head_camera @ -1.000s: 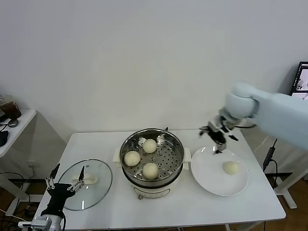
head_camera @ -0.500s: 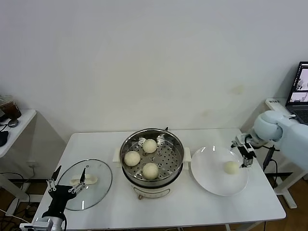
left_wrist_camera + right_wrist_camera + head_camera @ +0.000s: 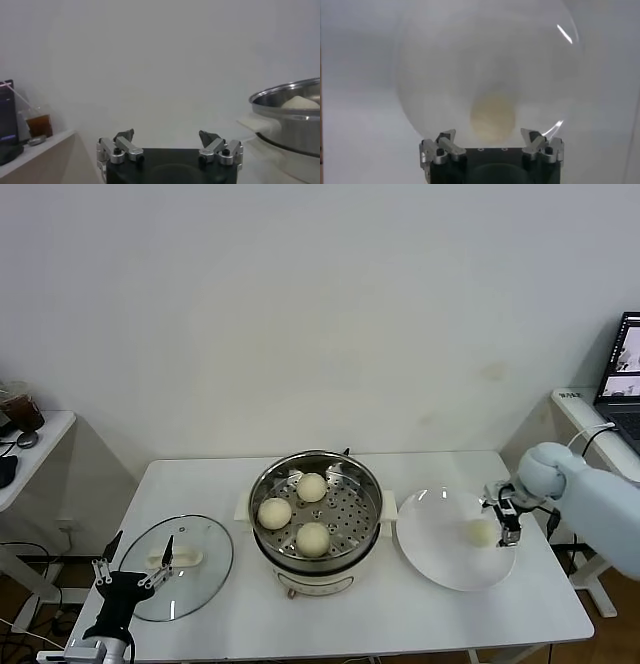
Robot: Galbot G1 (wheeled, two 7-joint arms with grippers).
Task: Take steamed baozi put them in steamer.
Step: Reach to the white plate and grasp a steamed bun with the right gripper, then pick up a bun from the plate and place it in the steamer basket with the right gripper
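- My right arm reaches in from the right side of the bench (image 3: 500,604), its pale forearm angled down toward the white plate (image 3: 440,559).
- My right gripper (image 3: 505,522) sits low at the plate's right edge, its jaws spread wide and released, holding nothing.
- The last bun on the plate (image 3: 482,532) lies just beside those jaws, toward the plate's middle; in the head view I cannot tell whether a fingertip touches it.
- The right wrist view adds what the head view cannot: the same bun (image 3: 492,118) sits just ahead of the open jaws, roughly centred between the two fingertips (image 3: 446,136) and not yet enclosed by them.
- My left arm is parked low at the bench's front left corner, beside the glass lid (image 3: 200,569) lying flat there.
- My left gripper (image 3: 135,572) points level toward the wall, jaws open and empty.
- The steamer (image 3: 316,519) stands at the middle of the bench, between the lid and the plate, with three buns (image 3: 313,538) resting apart from one another on its perforated tray.
- The left wrist view shows only the steamer's shiny rim (image 3: 285,97) from the side, with one bun top peeking over it, and a drink cup (image 3: 39,125) on a side table that the jaws are well apart from.
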